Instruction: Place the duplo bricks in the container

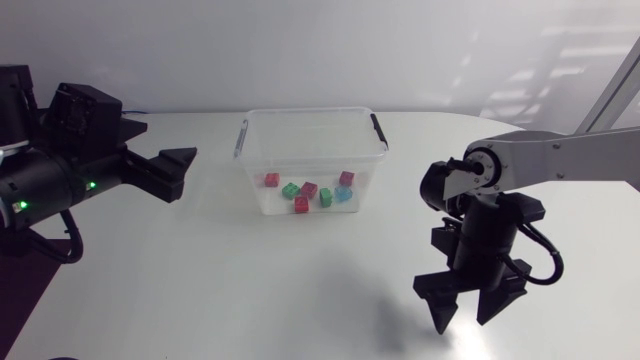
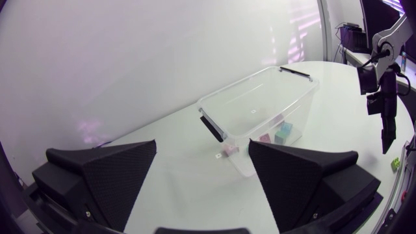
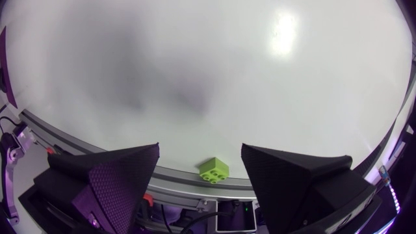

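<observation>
Right gripper (image 1: 463, 321): fingers spread, grasping nothing, pointed down over the front part of the white table (image 1: 300, 290). In the right wrist view a lime-green duplo brick (image 3: 214, 170) lies on the table at its very edge, in the gap between the two fingers and touching neither. It is outside the container and well apart from it.

Left gripper (image 2: 201, 162): likewise spread wide and empty, held level and aimed at one short end of the container, near but not touching.

The clear, open-topped container (image 1: 300, 125), with black handles (image 1: 378, 130) at its ends, stands toward the table's rear between the arms. On its floor sits a loose cluster of bricks (image 1: 301, 204) in red, green, blue and pink.
</observation>
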